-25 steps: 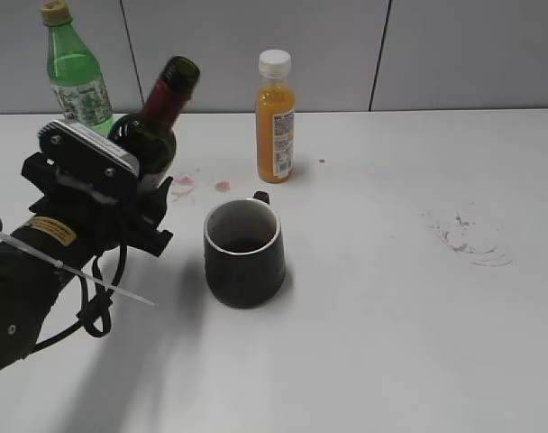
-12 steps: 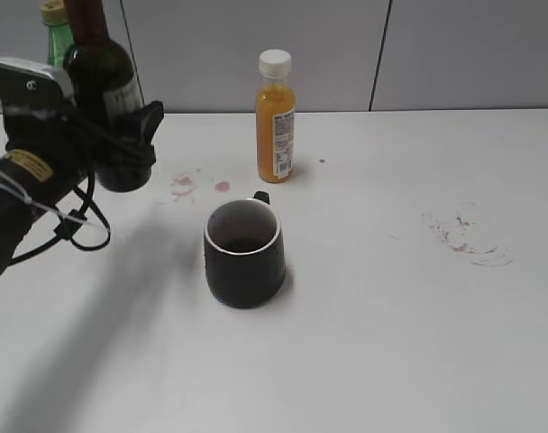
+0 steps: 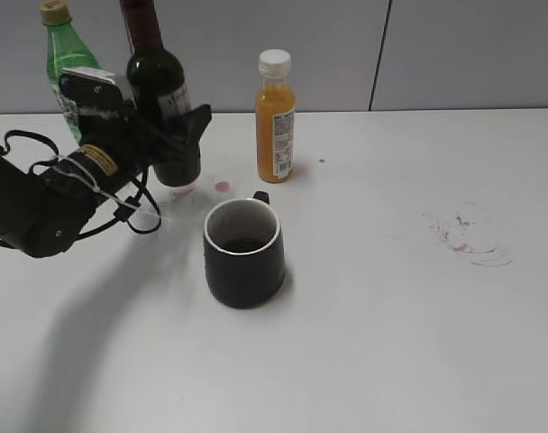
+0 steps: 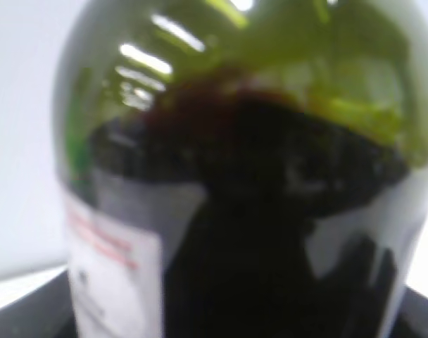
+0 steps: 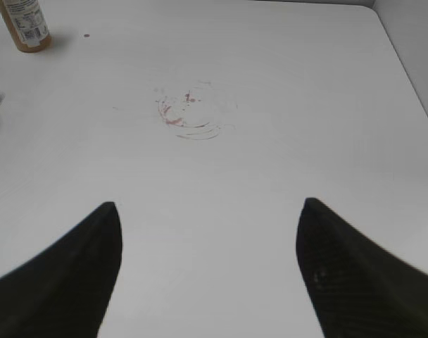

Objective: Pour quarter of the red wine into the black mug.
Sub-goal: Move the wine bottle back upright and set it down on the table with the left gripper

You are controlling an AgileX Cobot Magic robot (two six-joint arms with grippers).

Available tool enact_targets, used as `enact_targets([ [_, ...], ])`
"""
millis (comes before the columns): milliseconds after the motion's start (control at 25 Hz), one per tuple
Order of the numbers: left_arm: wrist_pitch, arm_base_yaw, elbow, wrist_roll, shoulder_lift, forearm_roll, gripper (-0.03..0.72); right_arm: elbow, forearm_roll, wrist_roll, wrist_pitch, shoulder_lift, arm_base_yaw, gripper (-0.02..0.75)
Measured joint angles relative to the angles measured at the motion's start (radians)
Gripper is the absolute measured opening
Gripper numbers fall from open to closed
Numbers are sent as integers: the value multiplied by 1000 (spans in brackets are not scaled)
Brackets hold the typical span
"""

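My left gripper (image 3: 179, 144) is shut on the red wine bottle (image 3: 159, 90), which stands upright at the back left with its base on or just above the table. The bottle fills the left wrist view (image 4: 235, 176), blurred, with dark red wine inside and a white label. The black mug (image 3: 244, 252) stands in the middle of the table, to the right of and nearer than the bottle, with dark liquid at its bottom. My right gripper (image 5: 210, 232) is open and empty above bare table; it is out of the exterior view.
A green plastic bottle (image 3: 65, 59) stands at the back left behind my left arm. An orange juice bottle (image 3: 276, 117) with a white cap stands behind the mug and shows in the right wrist view (image 5: 24, 24). Red wine stains mark the table at right (image 3: 468, 236) and near the wine bottle.
The wine bottle has gone from tilted toward the mug to upright. My left gripper swung it up and left, then back right and down toward the table behind the mug.
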Motion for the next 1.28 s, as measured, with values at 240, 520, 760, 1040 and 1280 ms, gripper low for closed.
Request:
enact_targets([
  [240, 15, 6, -58, -13, 138, -49, 550, 0, 0, 0, 0, 0, 0, 585],
  [520, 6, 7, -118, 0, 183, -88, 550, 0, 0, 0, 0, 0, 0, 585],
  [760, 6, 7, -122, 56, 183, -93, 550, 0, 0, 0, 0, 0, 0, 585],
  [1040, 5, 8, -122, 72, 183, -76, 563, 0, 0, 0, 0, 0, 0, 585],
  [1280, -68, 8, -133, 73, 155, -82, 613, 0, 0, 0, 0, 0, 0, 585],
])
